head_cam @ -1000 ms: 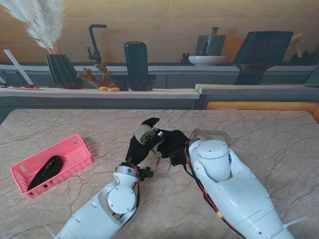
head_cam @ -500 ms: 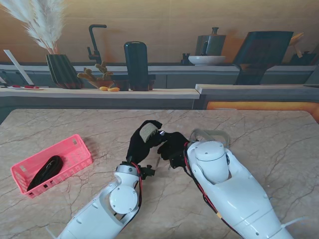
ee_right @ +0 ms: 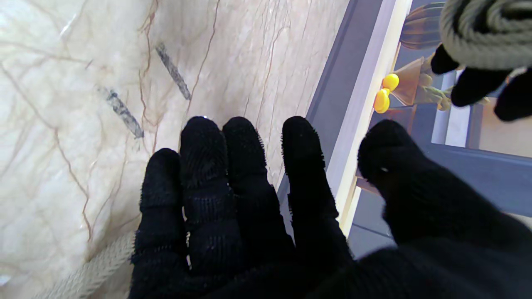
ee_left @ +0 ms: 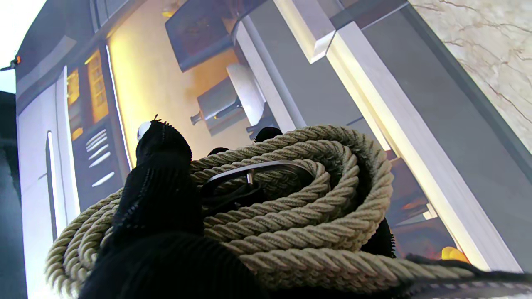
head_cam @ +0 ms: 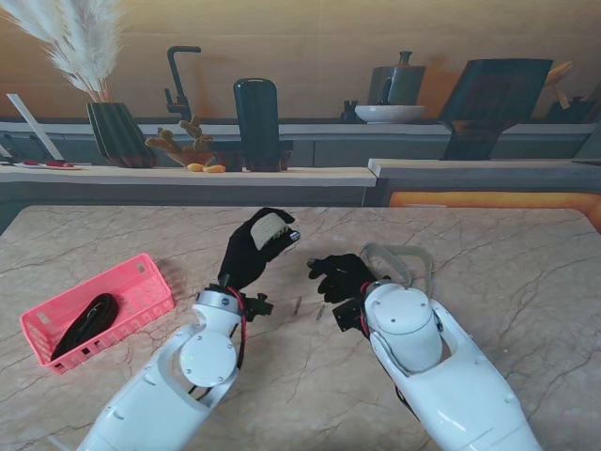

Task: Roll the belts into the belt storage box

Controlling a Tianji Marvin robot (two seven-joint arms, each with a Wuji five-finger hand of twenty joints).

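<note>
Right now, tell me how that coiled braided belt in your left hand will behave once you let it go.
The coiled braided belt is woven cord, so probably floppy; its loose loops look ready to spring open once the left hand lets go. The metal buckle at the centre likely adds little weight. The round coil might roll if it lands on edge.

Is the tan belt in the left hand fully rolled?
Rolled: the tan belt sits coiled in the left hand, buckle at its centre.

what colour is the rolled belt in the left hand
Beige braided rope belt, clearest in the left wrist view.
</note>
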